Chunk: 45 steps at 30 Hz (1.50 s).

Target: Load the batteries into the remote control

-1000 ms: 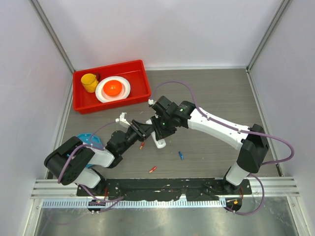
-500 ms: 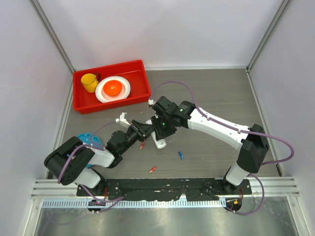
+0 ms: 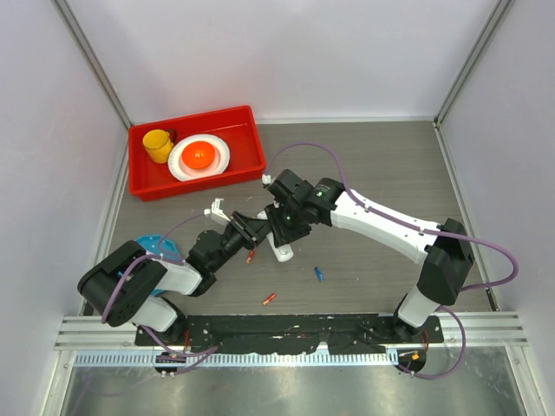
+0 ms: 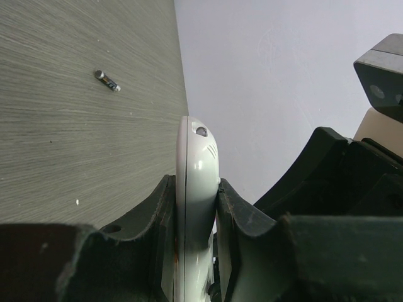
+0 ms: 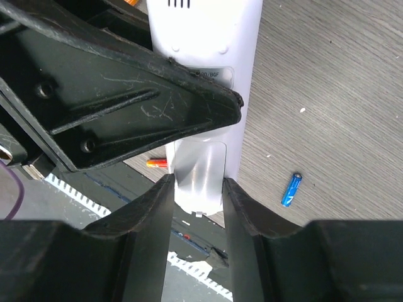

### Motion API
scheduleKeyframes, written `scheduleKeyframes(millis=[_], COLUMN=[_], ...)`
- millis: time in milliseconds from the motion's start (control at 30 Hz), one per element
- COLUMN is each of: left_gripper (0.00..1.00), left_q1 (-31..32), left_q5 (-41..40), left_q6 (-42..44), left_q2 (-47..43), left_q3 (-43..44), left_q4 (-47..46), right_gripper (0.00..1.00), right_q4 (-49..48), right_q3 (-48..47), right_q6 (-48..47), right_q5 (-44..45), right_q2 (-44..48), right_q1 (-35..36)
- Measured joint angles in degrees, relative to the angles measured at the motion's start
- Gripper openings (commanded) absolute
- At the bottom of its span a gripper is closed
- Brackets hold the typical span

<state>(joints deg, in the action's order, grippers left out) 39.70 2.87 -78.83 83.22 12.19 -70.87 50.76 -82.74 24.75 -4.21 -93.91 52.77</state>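
My left gripper (image 4: 196,189) is shut on the white remote control (image 4: 198,157), held edge-on above the table. From the right wrist, the remote control (image 5: 211,44) shows its back, with a short white cover piece (image 5: 199,173) at its lower end. My right gripper (image 5: 197,184) is opening at that cover, a finger on each side. From above, both grippers (image 3: 258,228) (image 3: 279,234) meet at the remote control (image 3: 282,252). Loose batteries lie on the table: a blue one (image 3: 319,274) (image 5: 291,189), an orange-red one (image 3: 270,299) (image 5: 157,163), another orange one (image 3: 251,256), and a dark one (image 4: 107,80).
A red bin (image 3: 247,130) at the back left holds a yellow cup (image 3: 157,144) and a white plate (image 3: 217,165) with an orange item. A blue object (image 3: 159,245) lies by the left arm. Side walls enclose the table.
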Motion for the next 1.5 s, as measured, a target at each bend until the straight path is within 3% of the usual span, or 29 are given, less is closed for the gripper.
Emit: scheduleKeyframes(millis=[267, 400, 667, 867, 967, 1167, 1300, 1500], left_gripper=[0.00, 0.00, 0.00, 0.00, 0.00, 0.00, 0.00, 0.00], left_q1=[0.4, 0.5, 0.8, 0.8, 0.8, 0.2, -0.8, -1.1], left_q5=[0.2, 0.4, 1.0, 1.0, 0.8, 2.8, 7.1, 12.2], left_q6=[0.0, -0.1, -0.2, -0.2, -0.5, -1.8, -3.0, -4.0], left_q2=[0.0, 0.0, 0.0, 0.0, 0.0, -0.3, -1.4, -1.8], left_q3=[0.0, 0.0, 0.0, 0.0, 0.0, 0.4, 2.5, 4.6], left_q4=[-0.1, -0.3, -1.7, -1.8, -1.8, -1.7, -1.9, -2.7], right_gripper=[0.47, 0.55, 0.61, 0.64, 0.64, 0.70, 0.74, 0.74], right_q4=[-0.2, -0.5, -0.9, -1.5, -7.5, -26.1, -38.1, -51.1], right_q3=[0.0, 0.0, -1.0, -1.4, 4.9, 29.3, 40.9, 47.0], right_q6=[0.8, 1.0, 1.3, 1.5, 2.5, 7.1, 11.6, 16.4], right_q5=[0.7, 1.0, 2.4, 3.5, 5.0, 0.9, -7.2, -15.9], right_q2=[0.0, 0.0, 0.5, 7.1, 15.6, 32.9, 35.6, 37.9], right_q1=[0.0, 0.0, -0.1, -0.7, -1.6, -4.7, -8.1, -12.5])
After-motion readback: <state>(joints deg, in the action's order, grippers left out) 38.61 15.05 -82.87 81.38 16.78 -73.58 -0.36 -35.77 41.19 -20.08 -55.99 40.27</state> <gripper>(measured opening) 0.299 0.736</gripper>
